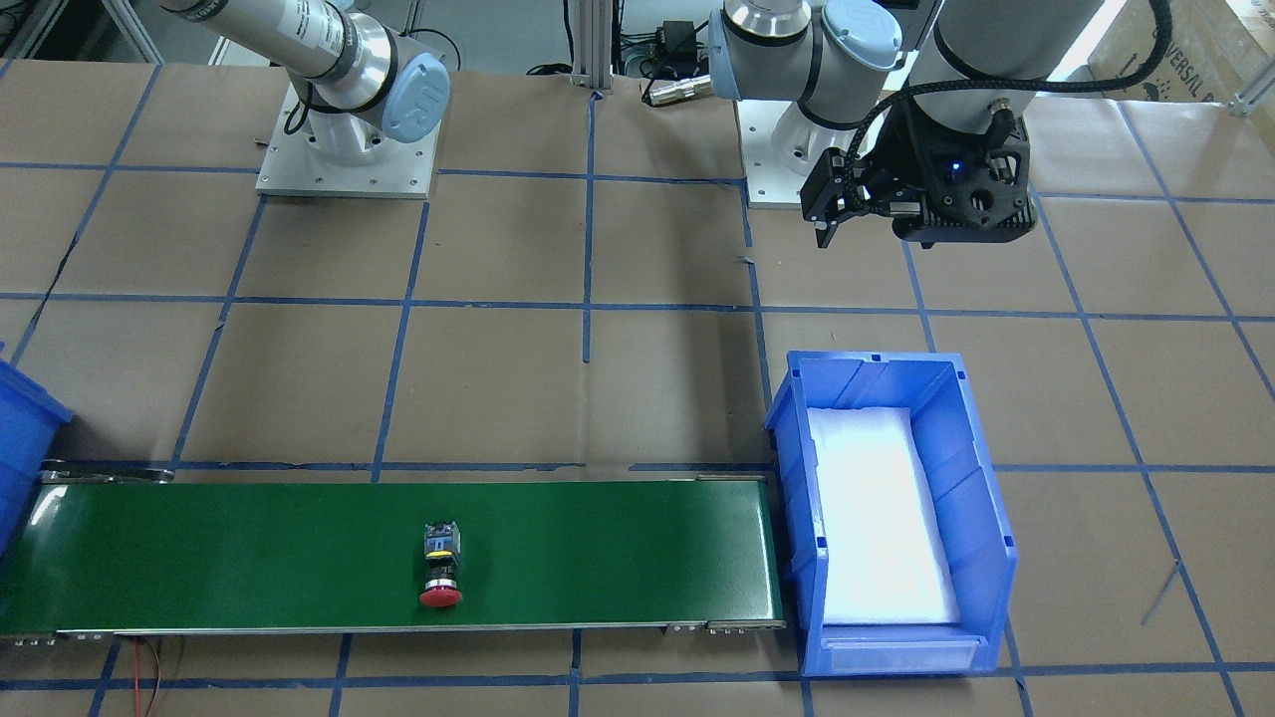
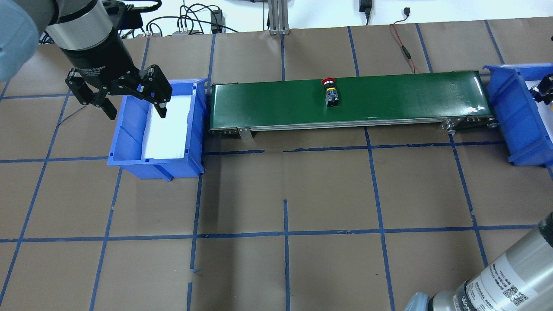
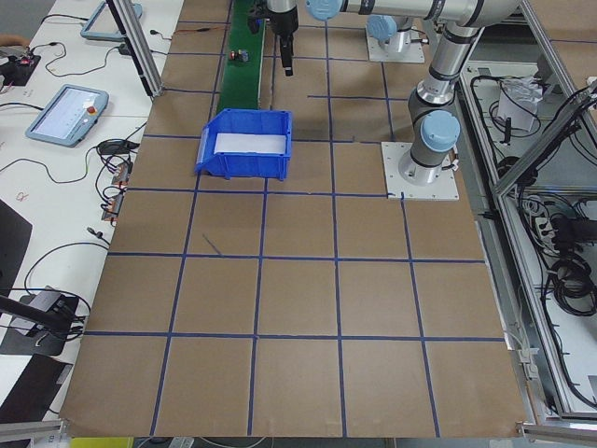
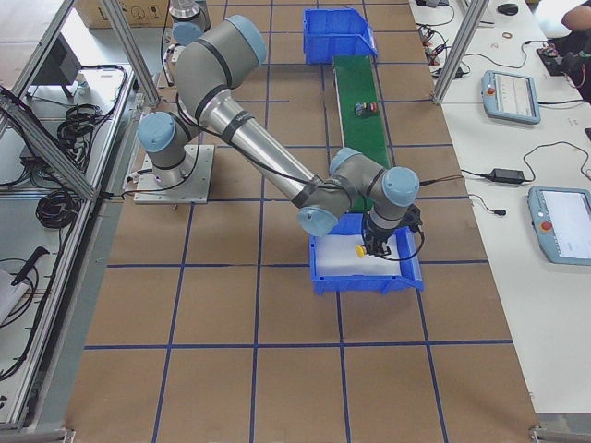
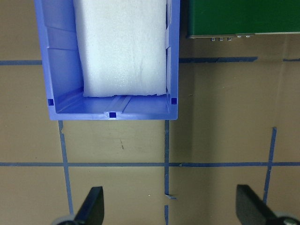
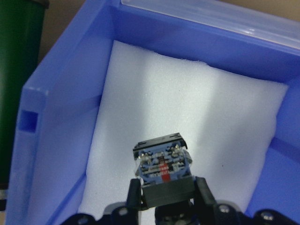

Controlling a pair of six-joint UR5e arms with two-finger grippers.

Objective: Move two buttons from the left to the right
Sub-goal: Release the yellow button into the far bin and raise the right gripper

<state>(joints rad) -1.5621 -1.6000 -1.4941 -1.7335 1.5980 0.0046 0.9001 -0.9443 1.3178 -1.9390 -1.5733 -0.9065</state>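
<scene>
The red-capped button (image 1: 440,565) lies on its side mid-way along the green conveyor belt (image 1: 249,553); it also shows in the overhead view (image 2: 331,92). My right gripper (image 6: 165,190) is shut on the black-grey body of the yellow-capped button (image 6: 161,161) and holds it just above the white foam in the right blue bin (image 6: 61,108). The yellow cap (image 4: 360,250) shows in the exterior right view. My left gripper (image 2: 136,111) is open and empty, hovering over the near edge of the left blue bin (image 2: 129,157), which holds only white foam.
The conveyor runs between the two bins. The left bin (image 1: 981,558) sits at one belt end, the right bin (image 2: 512,125) at the other. Brown table surface with blue tape grid lies around them. The arm bases (image 1: 344,164) stand behind the belt.
</scene>
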